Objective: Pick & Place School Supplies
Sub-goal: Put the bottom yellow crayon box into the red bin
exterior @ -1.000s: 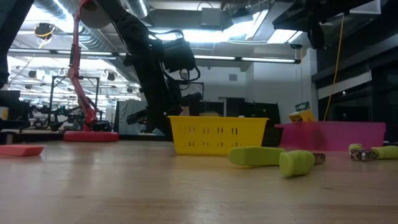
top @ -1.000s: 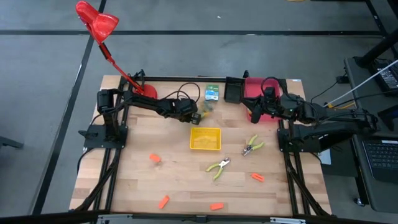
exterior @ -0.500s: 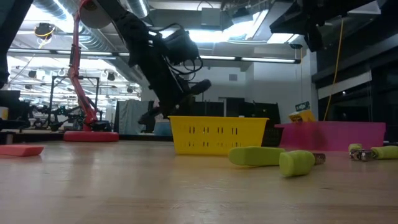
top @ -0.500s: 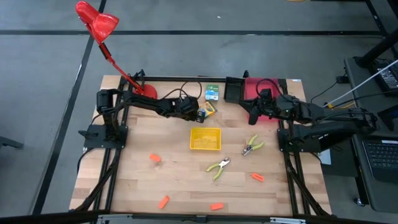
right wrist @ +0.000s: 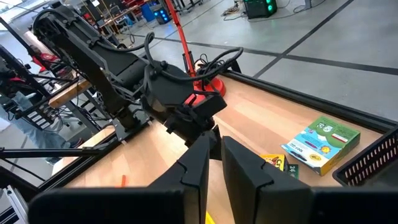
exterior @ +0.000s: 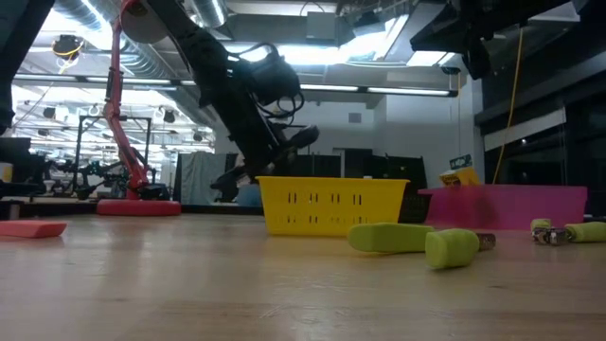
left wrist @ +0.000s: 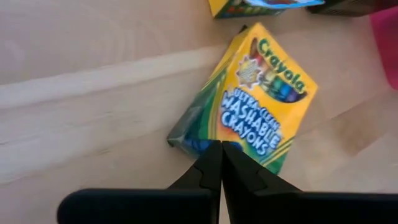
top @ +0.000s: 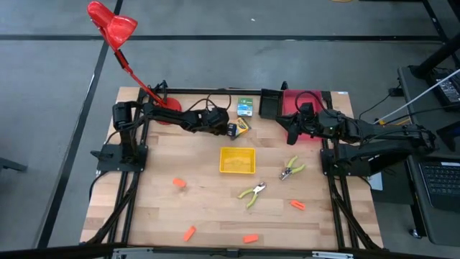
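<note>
A yellow-and-green crayon box [left wrist: 255,106] lies flat on the table near the far edge [top: 243,125]. My left gripper [left wrist: 221,146] is shut, with its tips raised just above the box's near end [exterior: 308,135]. A blue-green box [top: 246,107] lies beyond it. Two green-handled scissor-like tools [top: 252,193] [top: 292,168] and several orange pieces [top: 179,183] [top: 297,205] lie on the wood. My right gripper [right wrist: 214,149] hangs high over the pink bin [top: 293,131]. It is slightly open, with nothing between its fingers.
A yellow basket [top: 237,160] stands mid-table. A black bin [top: 271,104] and a pink bin [top: 310,104] stand at the far right. The red lamp's base [top: 169,108] is at the far left, and cables loop from my left arm. There is open wood at the near left.
My left gripper has tipped its shut fingers upward and risen from behind the yellow basket, shifting slightly toward the far edge. The crayon box stays on the table below its tips.
</note>
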Tool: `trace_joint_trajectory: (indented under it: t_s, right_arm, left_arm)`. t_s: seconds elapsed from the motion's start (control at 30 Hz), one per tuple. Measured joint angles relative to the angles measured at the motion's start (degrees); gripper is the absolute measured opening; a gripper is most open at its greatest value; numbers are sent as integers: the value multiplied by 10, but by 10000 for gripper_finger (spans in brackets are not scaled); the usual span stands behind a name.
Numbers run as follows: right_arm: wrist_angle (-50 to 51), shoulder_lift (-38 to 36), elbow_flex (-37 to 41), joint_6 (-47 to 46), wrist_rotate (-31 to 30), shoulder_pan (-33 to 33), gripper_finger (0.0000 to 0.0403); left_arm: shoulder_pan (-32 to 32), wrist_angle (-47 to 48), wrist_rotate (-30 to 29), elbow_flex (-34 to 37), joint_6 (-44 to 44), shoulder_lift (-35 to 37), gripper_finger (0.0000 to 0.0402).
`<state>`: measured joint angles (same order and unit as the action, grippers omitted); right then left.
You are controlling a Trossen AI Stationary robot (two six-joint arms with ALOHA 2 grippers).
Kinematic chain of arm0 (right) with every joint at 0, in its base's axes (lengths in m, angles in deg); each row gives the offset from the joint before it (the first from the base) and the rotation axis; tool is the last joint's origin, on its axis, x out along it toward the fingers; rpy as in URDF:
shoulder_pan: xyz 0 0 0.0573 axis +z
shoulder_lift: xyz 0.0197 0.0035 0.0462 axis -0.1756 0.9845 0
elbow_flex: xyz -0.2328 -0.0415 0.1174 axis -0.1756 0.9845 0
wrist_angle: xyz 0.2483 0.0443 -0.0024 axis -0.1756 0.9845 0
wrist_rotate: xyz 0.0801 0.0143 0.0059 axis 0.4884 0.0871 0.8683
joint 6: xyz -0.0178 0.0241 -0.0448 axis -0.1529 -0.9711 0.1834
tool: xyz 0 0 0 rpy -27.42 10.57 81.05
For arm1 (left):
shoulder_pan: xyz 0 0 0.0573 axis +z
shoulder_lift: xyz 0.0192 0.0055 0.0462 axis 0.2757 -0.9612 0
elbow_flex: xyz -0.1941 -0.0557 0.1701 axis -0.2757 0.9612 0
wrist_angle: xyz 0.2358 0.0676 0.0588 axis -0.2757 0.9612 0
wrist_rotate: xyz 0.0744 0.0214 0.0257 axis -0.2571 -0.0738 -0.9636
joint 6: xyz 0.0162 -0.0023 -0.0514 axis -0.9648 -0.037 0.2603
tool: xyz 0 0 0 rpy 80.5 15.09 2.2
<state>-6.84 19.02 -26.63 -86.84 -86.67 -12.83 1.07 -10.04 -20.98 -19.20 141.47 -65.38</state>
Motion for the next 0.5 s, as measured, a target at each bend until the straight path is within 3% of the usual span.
trace_joint_trajectory:
  t_s: [0.5]
  right_arm:
    - [0,0,0,2,0,0,48]
  left_arm:
    - [-3,53,-29,-2,59,1,1]
